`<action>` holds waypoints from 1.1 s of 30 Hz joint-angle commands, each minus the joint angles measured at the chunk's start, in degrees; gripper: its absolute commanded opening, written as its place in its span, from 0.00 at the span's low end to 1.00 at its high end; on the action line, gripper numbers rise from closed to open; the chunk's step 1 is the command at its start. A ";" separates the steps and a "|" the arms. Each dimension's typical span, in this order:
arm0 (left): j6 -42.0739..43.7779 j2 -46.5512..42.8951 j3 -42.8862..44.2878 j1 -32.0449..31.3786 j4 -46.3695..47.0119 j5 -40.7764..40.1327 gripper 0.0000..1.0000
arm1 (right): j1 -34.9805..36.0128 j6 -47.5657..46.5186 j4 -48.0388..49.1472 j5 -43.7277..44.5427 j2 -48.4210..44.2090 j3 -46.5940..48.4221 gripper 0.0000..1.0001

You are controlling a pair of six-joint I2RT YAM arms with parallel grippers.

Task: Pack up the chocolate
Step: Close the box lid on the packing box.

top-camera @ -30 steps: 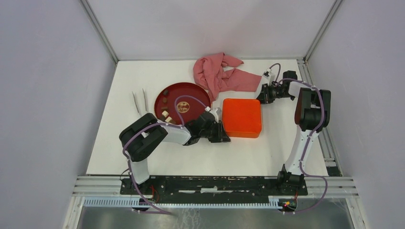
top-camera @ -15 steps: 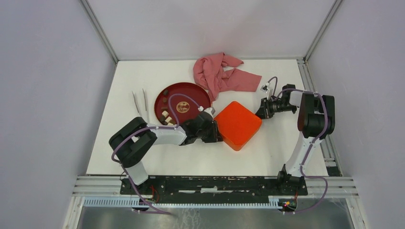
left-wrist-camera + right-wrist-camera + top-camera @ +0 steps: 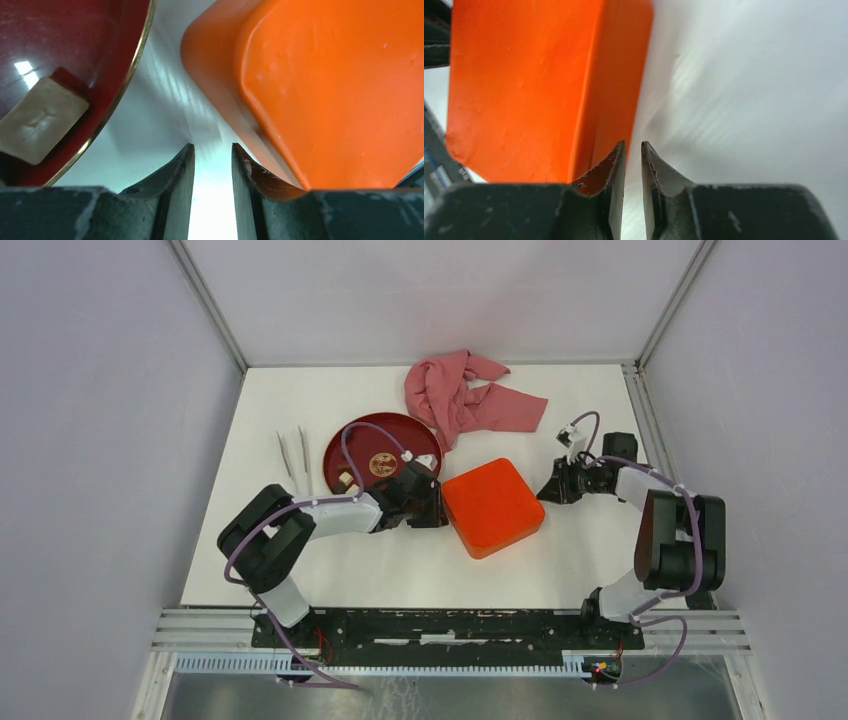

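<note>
On white table (image 3: 400,570) between pale walls (image 3: 100,440): chocolate (image 3: 42,120) on plate (image 3: 372,430), tin (image 3: 492,506)

orange tin (image 3: 493,507) sits just beside plate (image 3: 358,436); near table (image 3: 420,575) open.

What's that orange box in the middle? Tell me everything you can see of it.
The orange box is square with rounded corners, smooth and faintly glossy; its material is unclear. Its raised, cushion-like lid is on, so the inside is hidden. It lies flat on the white table, turned askew to the table's edges, just right of the dark-red plate with a gap between them. The left arm's jaws sit near its left corner and the right arm's jaws near its right side; whether they touch it cannot be told.
</note>
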 commanded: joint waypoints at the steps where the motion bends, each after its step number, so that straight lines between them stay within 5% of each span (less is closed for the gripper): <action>1: 3.89 -4.61 -2.28 0.22 -4.23 -1.94 0.41 | -1.58 2.43 9.07 9.86 -8.26 -0.58 0.24; 7: 2.04 -14.91 -6.74 0.16 -4.35 1.70 0.50 | -1.62 -2.79 10.34 14.73 -17.67 -0.80 0.44; 14: -2.29 -25.79 -9.66 0.25 2.32 4.86 0.79 | -1.57 -2.28 8.67 -1.01 -22.42 0.00 0.84; 18: -6.76 -26.87 -11.26 0.21 8.56 6.86 0.93 | 0.16 -0.14 5.25 -4.75 -20.71 1.23 0.87; 24: -9.51 -21.96 -11.85 0.21 14.12 8.20 0.95 | 2.39 -3.81 -2.18 -2.54 -15.28 2.74 0.96; 33: -9.64 -14.14 -10.16 0.20 16.82 9.61 0.96 | 3.52 -3.77 -3.12 -1.32 -9.32 1.05 0.97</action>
